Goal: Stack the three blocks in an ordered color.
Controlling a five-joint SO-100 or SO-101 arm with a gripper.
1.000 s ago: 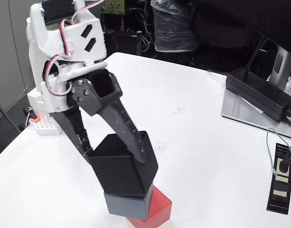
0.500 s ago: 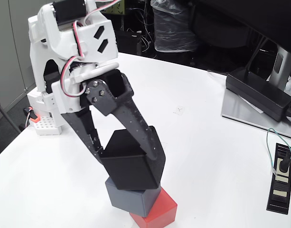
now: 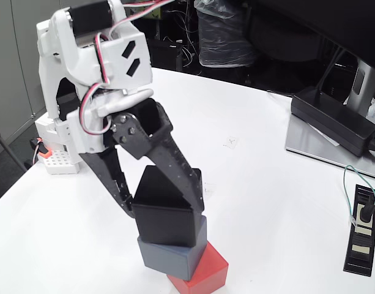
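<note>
In the fixed view the three blocks stand as a stack at the table's front edge. The red block (image 3: 207,275) is at the bottom, partly cut off by the frame's lower edge. The blue-grey block (image 3: 174,256) rests on it, shifted a little to the left. On top sits the black block (image 3: 166,220), nearly level. My gripper (image 3: 167,207) reaches down from the upper left, and its black fingers (image 3: 175,171) are opening at the black block's two sides.
A white perforated brick with an orange part (image 3: 55,160) lies at the left behind the arm's white base. A black power adapter (image 3: 334,119) and a monitor foot (image 3: 315,147) stand at the right, and a black power strip (image 3: 363,229) lies near the right edge.
The gripper has swung slightly right and set the tilted black block down level on the blue-grey block. The blue-grey and red blocks have shifted a little.
</note>
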